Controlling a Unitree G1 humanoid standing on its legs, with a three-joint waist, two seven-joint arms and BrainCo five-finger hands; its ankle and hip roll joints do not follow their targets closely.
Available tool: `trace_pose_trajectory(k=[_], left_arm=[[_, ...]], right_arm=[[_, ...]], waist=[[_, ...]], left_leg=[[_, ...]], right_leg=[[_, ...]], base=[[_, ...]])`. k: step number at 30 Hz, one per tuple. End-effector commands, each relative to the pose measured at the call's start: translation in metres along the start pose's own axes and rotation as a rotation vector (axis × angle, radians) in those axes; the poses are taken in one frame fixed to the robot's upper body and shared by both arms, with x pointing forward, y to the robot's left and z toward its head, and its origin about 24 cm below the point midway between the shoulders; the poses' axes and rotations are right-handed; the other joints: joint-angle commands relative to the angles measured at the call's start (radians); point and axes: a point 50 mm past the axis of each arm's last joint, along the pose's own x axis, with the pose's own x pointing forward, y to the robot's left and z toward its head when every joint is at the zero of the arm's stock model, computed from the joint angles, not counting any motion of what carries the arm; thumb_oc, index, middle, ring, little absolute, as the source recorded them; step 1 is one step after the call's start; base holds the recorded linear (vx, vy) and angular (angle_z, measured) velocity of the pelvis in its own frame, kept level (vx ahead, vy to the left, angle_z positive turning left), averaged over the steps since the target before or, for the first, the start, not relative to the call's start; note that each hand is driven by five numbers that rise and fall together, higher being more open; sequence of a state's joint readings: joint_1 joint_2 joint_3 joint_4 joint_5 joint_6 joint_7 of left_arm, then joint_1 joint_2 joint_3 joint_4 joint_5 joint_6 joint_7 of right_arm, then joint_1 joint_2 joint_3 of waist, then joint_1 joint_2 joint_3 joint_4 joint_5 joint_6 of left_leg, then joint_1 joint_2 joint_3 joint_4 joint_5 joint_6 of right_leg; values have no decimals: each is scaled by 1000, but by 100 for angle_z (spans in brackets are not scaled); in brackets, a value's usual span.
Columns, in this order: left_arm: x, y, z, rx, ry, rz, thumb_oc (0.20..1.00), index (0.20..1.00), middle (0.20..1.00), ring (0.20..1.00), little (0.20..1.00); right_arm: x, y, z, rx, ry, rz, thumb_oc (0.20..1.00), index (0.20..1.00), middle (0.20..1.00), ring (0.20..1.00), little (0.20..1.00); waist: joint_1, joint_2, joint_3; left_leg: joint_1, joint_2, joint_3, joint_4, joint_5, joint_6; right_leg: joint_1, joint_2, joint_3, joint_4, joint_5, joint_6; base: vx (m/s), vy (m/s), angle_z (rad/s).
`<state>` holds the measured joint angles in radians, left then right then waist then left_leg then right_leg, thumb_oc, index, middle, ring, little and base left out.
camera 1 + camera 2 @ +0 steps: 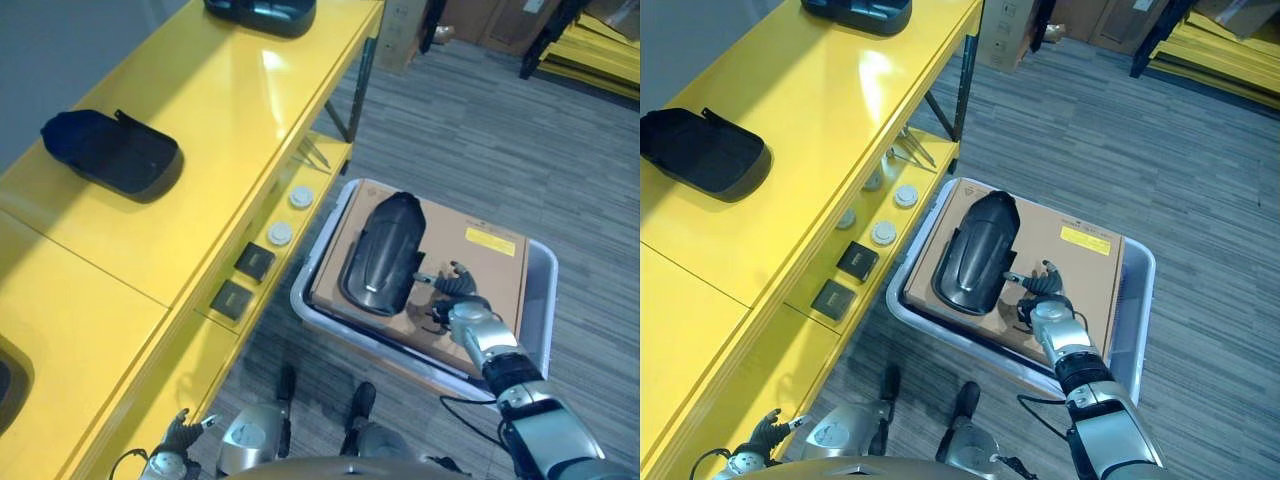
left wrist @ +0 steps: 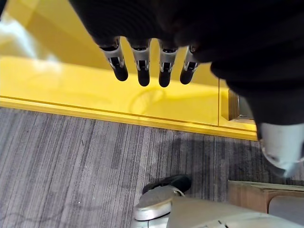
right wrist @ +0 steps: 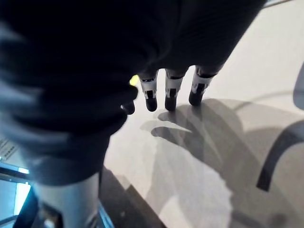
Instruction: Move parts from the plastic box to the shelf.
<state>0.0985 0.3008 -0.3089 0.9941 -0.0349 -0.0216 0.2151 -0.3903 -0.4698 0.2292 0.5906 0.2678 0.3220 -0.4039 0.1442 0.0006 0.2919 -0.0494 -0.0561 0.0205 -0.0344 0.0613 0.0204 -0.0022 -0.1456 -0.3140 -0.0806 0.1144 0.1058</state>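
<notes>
Lying on a brown cardboard sheet [image 1: 470,255] inside the plastic box [image 1: 541,300], the black part [image 1: 385,253] is a long curved shell whose long axis runs from the robot outward; its narrower rounded end points away from the robot, its wider end toward it. The right hand [image 1: 455,298] hovers just beside the part's near right edge, over the cardboard, fingers straight and spread, holding nothing; whether a fingertip touches the part is hard to tell. The yellow shelf [image 1: 210,130] stands to the left of the box. Three other black parts rest on its top: one [image 1: 110,152] at the left, another [image 1: 262,12] cut off by the upper edge, a third by the left edge. On the lower level sit four white discs [image 1: 290,215] and two dark square pieces [image 1: 243,280]. The left hand [image 2: 142,66] hangs low beside the shelf, fingers relaxed and empty.
</notes>
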Motion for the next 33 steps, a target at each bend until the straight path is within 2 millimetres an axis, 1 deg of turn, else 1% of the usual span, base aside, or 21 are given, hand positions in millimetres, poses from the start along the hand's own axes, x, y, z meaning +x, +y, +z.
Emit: trace_pose_trajectory(k=[1, 7, 9, 14, 15, 18, 20, 25, 26, 27, 29, 33], left_arm=[[4, 15, 4, 64, -17, 53, 1000, 1000, 1000, 1000, 1000], [5, 16, 4, 74, -19, 53, 1000, 1000, 1000, 1000, 1000], [5, 17, 4, 68, -17, 48, 1000, 1000, 1000, 1000, 1000], [6, 17, 7, 66, -23, 39, 1000, 1000, 1000, 1000, 1000], [5, 16, 7, 66, -25, 37, 1000, 1000, 1000, 1000, 1000], [6, 15, 9, 69, -28, 36, 1000, 1000, 1000, 1000, 1000], [7, 15, 13, 78, -40, 35, 1000, 1000, 1000, 1000, 1000], [8, 17, 19, 84, -59, 42, 1000, 1000, 1000, 1000, 1000], [8, 18, 21, 85, -63, 43, 1000, 1000, 1000, 1000, 1000], [9, 20, 23, 86, -69, 47, 1000, 1000, 1000, 1000, 1000], [10, 22, 28, 85, -79, 55, 1000, 1000, 1000, 1000, 1000], [12, 25, 35, 85, -97, 62, 1000, 1000, 1000, 1000, 1000]], right_arm=[[2, -4, 25, -4, -114, -41, 1000, 1000, 1000, 1000, 1000], [1, 3, 39, 0, -145, -28, 1000, 1000, 1000, 1000, 1000], [1, 5, 39, -23, -130, -21, 1000, 1000, 1000, 1000, 1000], [3, 7, 28, -105, -65, -4, 1000, 1000, 1000, 1000, 1000], [3, 10, 18, -157, -33, 7, 1000, 1000, 1000, 1000, 1000], [3, 14, 7, -220, -7, 21, 1000, 1000, 1000, 1000, 1000], [2, 22, -7, -321, 18, 51, 1000, 1000, 1000, 1000, 1000], [-1, 32, -13, -419, 17, 69, 1000, 1000, 1000, 1000, 1000], [-1, 33, -14, -442, 16, 76, 950, 950, 950, 950, 950], [-1, 34, -15, -464, 14, 81, 730, 730, 730, 730, 730], [-2, 38, -16, -511, -2, 88, 200, 200, 200, 200, 200], [-2, 37, -17, -524, 0, 80, 200, 200, 200, 200, 200]], waist=[[34, 17, -20], [45, 15, -17], [47, 14, -19], [51, 13, -17], [53, 13, -15], [58, 11, -11], [65, 10, -1], [73, 2, 10], [74, 0, 13], [75, -4, 16], [77, -11, 24], [78, -18, 32]], left_leg=[[-60, 40, 10, 66, -33, -22], [-66, 36, 8, 67, -33, -22], [-68, 35, 10, 68, -34, -22], [-71, 34, 8, 68, -34, -21], [-74, 34, 7, 70, -34, -21], [-79, 33, 5, 72, -34, -20], [-88, 31, 0, 78, -33, -20], [-104, 30, -4, 85, -33, -19], [-108, 29, -5, 85, -33, -19], [-113, 30, -6, 86, -32, -20], [-122, 30, -7, 85, -31, -19], [-133, 29, -9, 86, -29, -18]], right_leg=[[-35, -21, 17, 78, -27, 44], [-37, -26, 12, 78, -26, 48], [-39, -28, 11, 80, -27, 50], [-42, -29, 10, 82, -28, 52], [-42, -30, 8, 83, -28, 52], [-44, -31, 6, 82, -26, 53], [-46, -32, 1, 82, -23, 54], [-52, -33, -5, 79, -18, 56], [-54, -33, -5, 78, -17, 57], [-56, -33, -7, 76, -15, 58], [-63, -32, -8, 75, -12, 61], [-71, -31, -11, 74, -8, 63]], base=[[-60, 26, 5], [-3, 10, 1], [-11, 41, 2], [-9, 15, 2], [-23, 19, 6], [-30, 2, 4], [-59, -11, 4], [-46, -14, 3], [-57, -21, 4], [-62, -22, 4], [-67, -30, 6], [-52, -24, 12]])
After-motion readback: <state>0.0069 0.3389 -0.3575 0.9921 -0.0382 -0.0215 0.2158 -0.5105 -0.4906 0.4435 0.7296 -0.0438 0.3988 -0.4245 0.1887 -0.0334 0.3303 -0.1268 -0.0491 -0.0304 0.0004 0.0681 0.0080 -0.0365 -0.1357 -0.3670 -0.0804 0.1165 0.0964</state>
